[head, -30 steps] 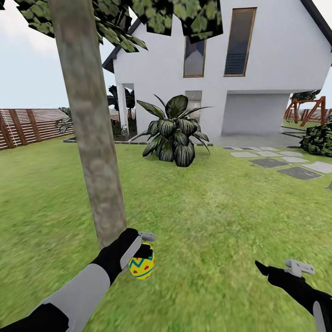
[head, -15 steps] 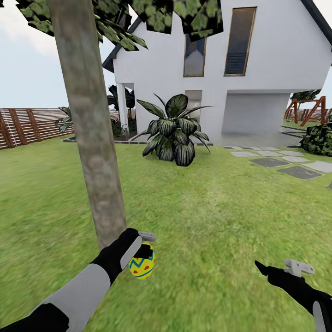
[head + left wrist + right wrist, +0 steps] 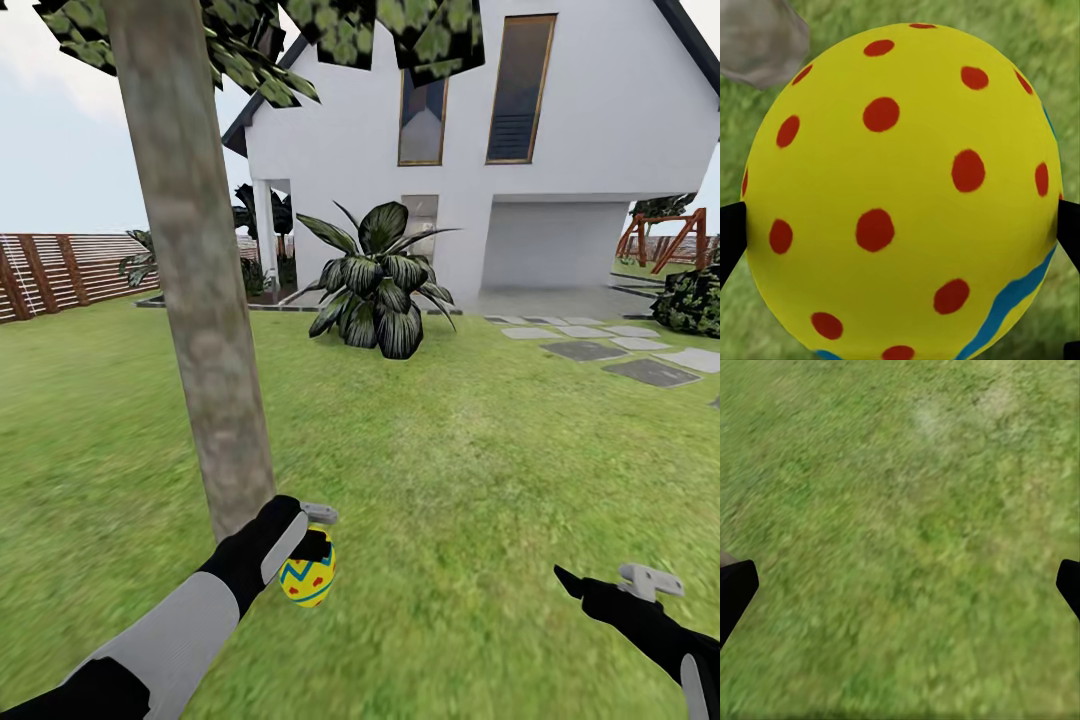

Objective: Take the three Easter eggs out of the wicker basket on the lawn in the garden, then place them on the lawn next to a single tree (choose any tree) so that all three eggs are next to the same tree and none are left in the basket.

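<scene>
1. Your left pincer [image 3: 312, 560] is clamped on one Easter egg [image 3: 307, 579], black fingers [image 3: 730, 238] pressing both its sides.
2. The egg hangs with its long axis near upright, tilted slightly, above the lawn [image 3: 450, 470], just beside the foot of the tree [image 3: 205, 330].
3. Your left arm reaches forward, angled toward the trunk.
4. Your right pincer [image 3: 610, 585] is spread wide, holding nothing, low over grass.

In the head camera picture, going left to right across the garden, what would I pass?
Wooden fence → tree → Easter egg in the left hand → broad-leafed shrub → stepping-stone path → right hand.
</scene>
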`<state>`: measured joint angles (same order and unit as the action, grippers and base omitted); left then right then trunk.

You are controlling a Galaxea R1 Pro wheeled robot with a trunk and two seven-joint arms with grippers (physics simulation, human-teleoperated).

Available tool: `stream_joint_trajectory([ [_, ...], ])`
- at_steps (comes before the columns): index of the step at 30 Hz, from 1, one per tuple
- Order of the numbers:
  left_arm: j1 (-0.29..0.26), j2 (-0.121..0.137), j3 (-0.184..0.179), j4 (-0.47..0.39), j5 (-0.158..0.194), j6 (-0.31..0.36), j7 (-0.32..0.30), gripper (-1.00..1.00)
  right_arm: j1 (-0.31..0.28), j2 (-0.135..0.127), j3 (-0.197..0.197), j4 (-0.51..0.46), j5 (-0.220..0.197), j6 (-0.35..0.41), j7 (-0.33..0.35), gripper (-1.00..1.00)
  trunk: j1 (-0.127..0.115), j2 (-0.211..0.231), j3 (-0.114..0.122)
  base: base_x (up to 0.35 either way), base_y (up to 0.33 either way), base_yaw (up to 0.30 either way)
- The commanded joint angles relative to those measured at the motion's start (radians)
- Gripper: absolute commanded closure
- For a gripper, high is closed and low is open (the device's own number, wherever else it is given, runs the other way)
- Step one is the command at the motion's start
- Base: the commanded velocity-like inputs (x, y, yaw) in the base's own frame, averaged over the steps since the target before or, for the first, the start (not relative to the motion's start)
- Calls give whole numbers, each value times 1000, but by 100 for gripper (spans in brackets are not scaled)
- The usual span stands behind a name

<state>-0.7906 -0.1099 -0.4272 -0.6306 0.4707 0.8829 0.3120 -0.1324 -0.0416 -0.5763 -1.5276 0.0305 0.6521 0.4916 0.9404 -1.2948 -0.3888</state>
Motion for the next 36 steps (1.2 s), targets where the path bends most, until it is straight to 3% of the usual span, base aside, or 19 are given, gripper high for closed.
stream_joint_trajectory([
  [1,-1,1,-4,0,11,2,9,100,-1,0,-2,0,3,5,7,-100,4,-8,-4,0,0,0],
  [36,-1,-1,-4,11,8,18,12,100,-1,0,1,3,3,8,6,-100,138,-253,-114,0,0,0],
])
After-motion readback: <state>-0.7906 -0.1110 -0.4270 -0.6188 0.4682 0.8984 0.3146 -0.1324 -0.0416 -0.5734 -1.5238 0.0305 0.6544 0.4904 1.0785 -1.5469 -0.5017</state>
